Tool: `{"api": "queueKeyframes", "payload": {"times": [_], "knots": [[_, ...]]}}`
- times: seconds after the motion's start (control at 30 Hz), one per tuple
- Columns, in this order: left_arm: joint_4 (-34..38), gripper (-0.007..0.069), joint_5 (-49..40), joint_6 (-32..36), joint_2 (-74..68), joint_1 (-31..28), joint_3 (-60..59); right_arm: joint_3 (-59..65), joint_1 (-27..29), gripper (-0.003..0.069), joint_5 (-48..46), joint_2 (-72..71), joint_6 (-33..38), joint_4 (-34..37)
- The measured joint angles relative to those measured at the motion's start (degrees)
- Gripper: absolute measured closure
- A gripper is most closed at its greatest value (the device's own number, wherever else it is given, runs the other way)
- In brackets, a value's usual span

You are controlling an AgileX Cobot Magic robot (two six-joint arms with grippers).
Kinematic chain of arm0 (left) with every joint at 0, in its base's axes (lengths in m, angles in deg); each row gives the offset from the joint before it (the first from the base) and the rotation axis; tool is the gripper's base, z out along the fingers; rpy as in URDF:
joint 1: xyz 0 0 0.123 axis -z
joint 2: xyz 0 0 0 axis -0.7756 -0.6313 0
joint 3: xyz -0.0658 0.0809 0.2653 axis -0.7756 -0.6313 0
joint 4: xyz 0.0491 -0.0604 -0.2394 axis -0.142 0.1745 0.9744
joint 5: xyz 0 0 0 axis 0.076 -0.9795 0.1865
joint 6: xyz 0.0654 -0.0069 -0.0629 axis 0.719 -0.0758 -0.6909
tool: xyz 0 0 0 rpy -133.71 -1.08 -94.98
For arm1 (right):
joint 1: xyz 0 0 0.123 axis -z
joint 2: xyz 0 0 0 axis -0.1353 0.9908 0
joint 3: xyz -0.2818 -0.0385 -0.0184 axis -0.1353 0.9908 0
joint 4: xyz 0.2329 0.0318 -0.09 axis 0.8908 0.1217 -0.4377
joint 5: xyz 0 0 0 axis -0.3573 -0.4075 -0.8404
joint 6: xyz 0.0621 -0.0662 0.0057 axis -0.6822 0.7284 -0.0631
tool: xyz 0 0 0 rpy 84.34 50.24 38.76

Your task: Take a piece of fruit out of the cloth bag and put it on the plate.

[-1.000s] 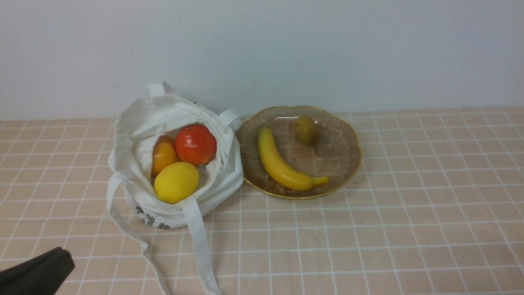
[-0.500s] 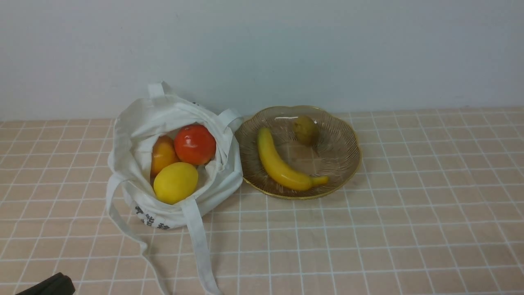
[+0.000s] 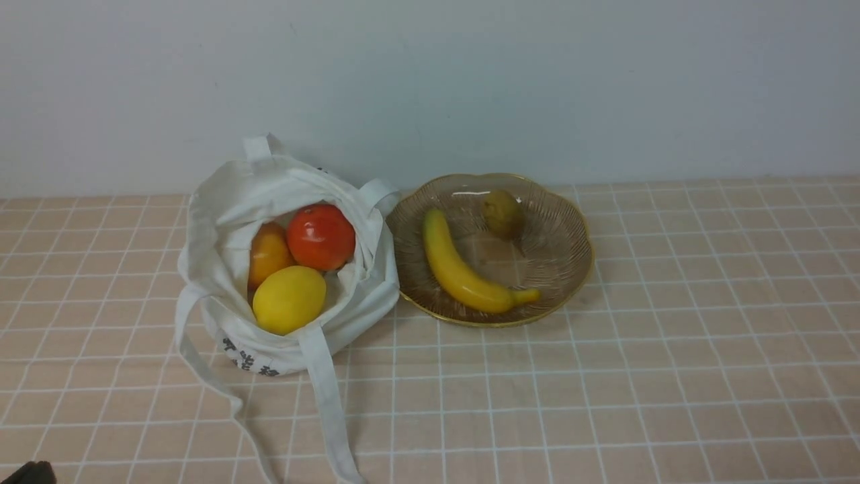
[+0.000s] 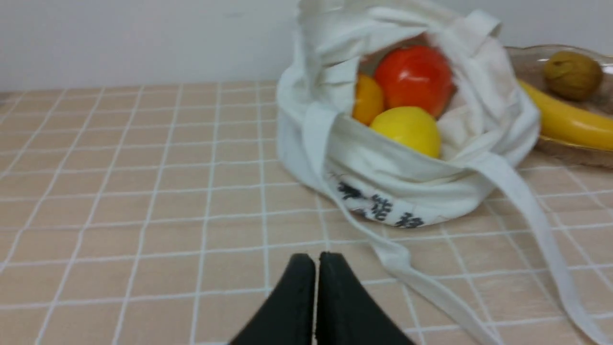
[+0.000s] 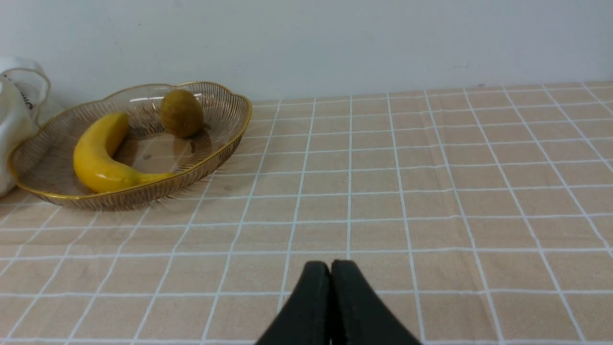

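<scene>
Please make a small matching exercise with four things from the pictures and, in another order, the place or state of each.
Things:
1. kiwi
2. red fruit
3. left gripper
4. cloth bag

Places and states:
A. in the bag, beside the lemon
B. to the left of the plate
C. on the plate, together with the banana
D. shut, with nothing held

Right pairs: 1-C; 2-A; 3-D; 4-B

The front view looks forward and down from between the arms; each wrist view looks low and forward, past its gripper's fingertips. All three share the plate [image 3: 551, 269], beyond both grippers.
</scene>
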Motion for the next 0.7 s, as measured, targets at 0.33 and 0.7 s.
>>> {"api": "queueKeyframes", "payload": {"times": [0.33,0.7], "knots": [[1.4,0.0632,-4.2,2.1,0.5,-4.5,-0.1,0.0,0.0,0.0673,0.0,0.0,0.0,0.1],[1.4,0.0632,-4.3,2.5,0.5,-3.0,-0.1,0.0,0.0,0.0673,0.0,0.0,0.0,0.1]]}}
